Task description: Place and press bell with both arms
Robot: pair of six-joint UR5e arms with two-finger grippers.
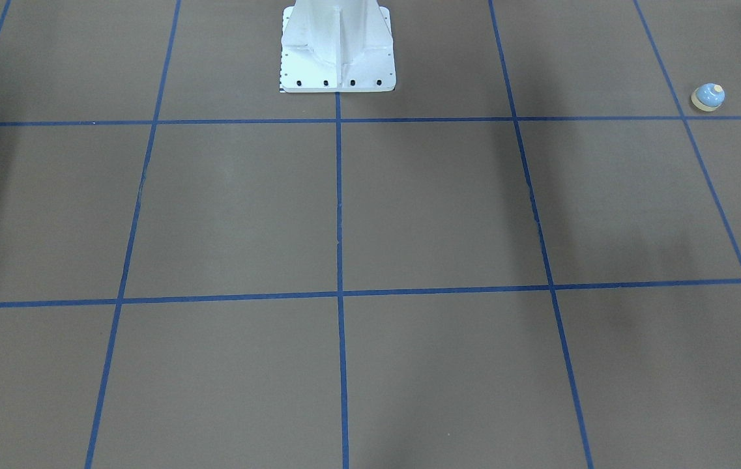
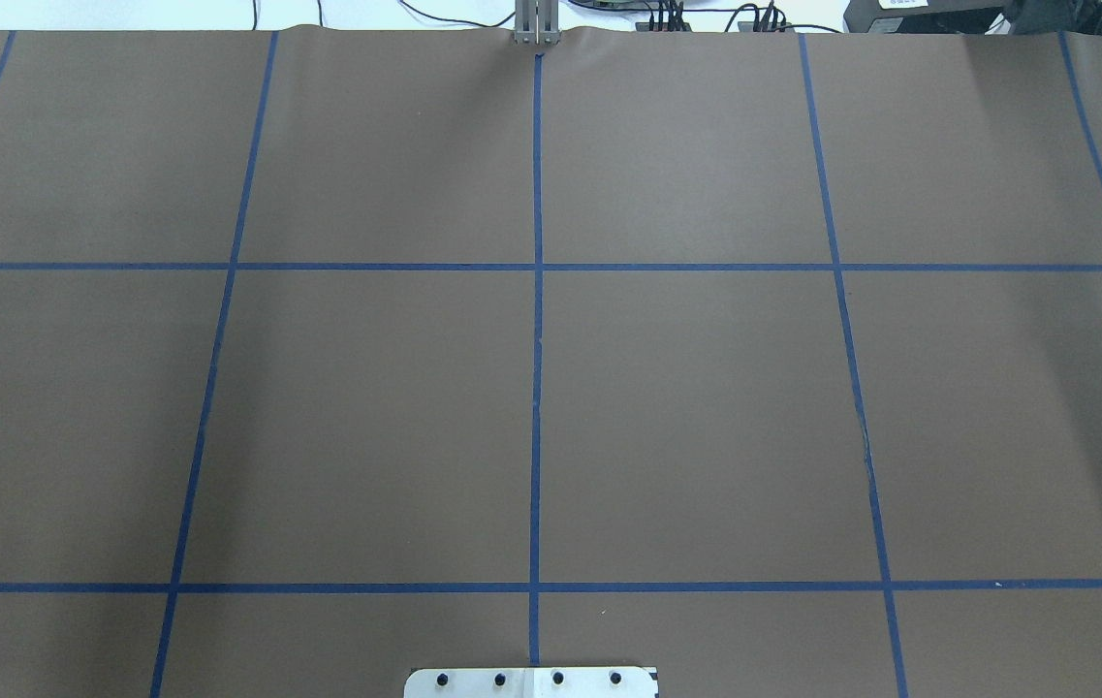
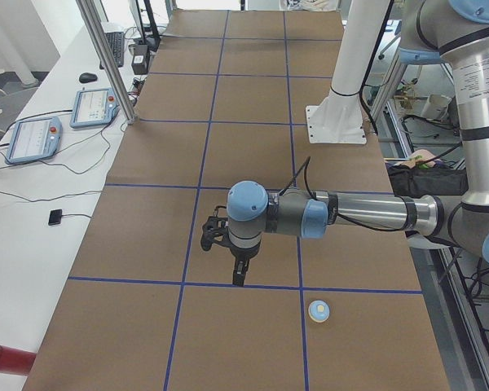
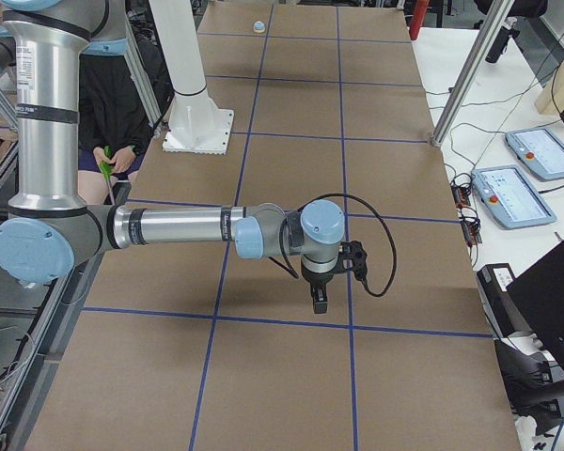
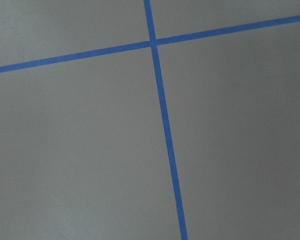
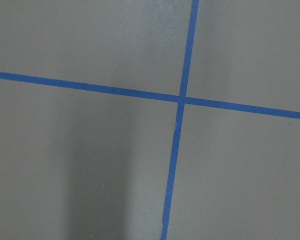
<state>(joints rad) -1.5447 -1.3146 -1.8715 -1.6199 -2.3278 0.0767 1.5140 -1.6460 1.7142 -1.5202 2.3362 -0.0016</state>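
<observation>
**No legible text in any view**

Nothing can be read in any of the views. The left arm's upright tube (image 3: 482, 90) carries a patch of faint grey print, too small to make out. Two pendants (image 3: 34, 138) lie on the white bench beside the table, and their lit screens are too blurred to give any words or numbers.

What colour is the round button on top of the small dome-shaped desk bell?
Cream; the small light-blue desk bell shows best in the exterior front-facing view.
</observation>
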